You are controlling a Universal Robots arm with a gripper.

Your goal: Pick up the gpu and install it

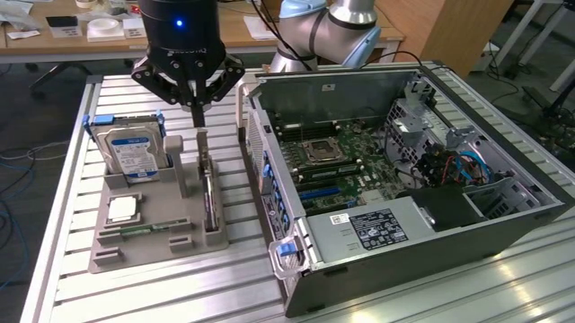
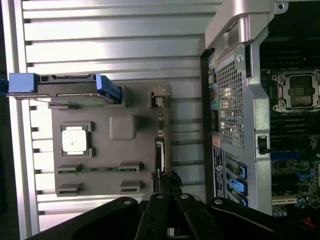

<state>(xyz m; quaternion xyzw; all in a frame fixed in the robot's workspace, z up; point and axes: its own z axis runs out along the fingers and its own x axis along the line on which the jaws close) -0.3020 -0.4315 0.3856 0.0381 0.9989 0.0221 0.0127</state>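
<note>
The gpu (image 1: 209, 195) stands on edge in a slot of the grey holder (image 1: 144, 252), a thin card with its silver bracket at the far end. In the wrist view the gpu (image 2: 160, 145) appears edge-on beside the computer case. My gripper (image 1: 198, 121) hangs straight above the card's bracket end with its fingers pressed together, shut. Whether the fingertips (image 2: 170, 181) touch the card's top edge I cannot tell.
The holder also carries a hard drive (image 1: 134, 153) with a blue-white label, a silver processor (image 1: 121, 208) and a green memory stick (image 1: 148, 227). An open computer case (image 1: 503, 229) lies at the exterior view's right, its motherboard (image 1: 346, 158) exposed. Everything rests on a slatted aluminium table (image 1: 180, 289).
</note>
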